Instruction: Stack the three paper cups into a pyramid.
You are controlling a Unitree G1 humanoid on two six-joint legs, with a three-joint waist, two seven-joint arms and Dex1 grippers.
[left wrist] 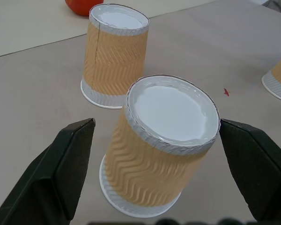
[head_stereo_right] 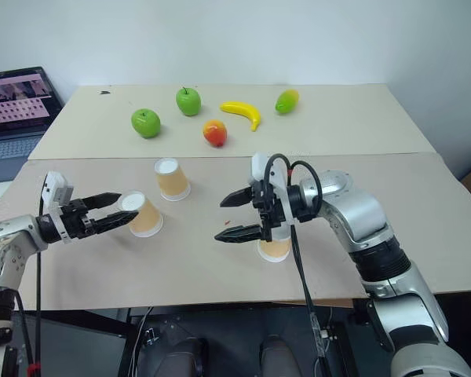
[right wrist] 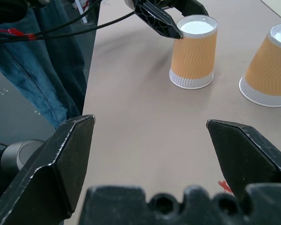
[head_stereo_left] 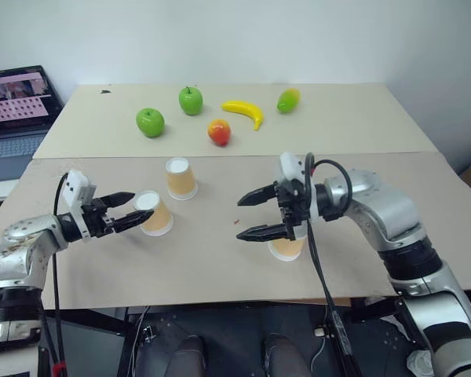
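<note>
Three paper cups stand upside down on the near table (head_stereo_left: 220, 275), none stacked, so the pyramid is not yet begun. Taking the middle cup (head_stereo_left: 154, 213) as the landmark: a second cup (head_stereo_left: 180, 178) stands just behind it and a little to its right, apart from it; the third cup (head_stereo_left: 286, 247) sits well off to its right, mostly hidden under the right gripper (head_stereo_left: 253, 214).

The left gripper (head_stereo_left: 129, 210) is spread wide and holds nothing. Its fingers reach in from the left of the middle cup, one fingertip at or very near the cup's upper edge; in the left wrist view the cup (left wrist: 159, 147) sits between the two fingers (left wrist: 61, 164) with clear room only on the left side. The right gripper is also spread wide and empty, hanging above the table between the middle cup and the third one, pointing toward the middle cup.

I judge the step in hand to be the left gripper's approach to a grasp on the middle cup. Risks from here:
- the cups are light and tapered, so a finger that touches first could push or tip the middle cup before the other closes
- a hard squeeze may crumple the paper wall
- the second cup is close behind; a forward shove could knock into it
- the right arm's cable and wrist hang over the third cup and might drag it
- fruit on the far table is well clear and looks no hazard
</note>
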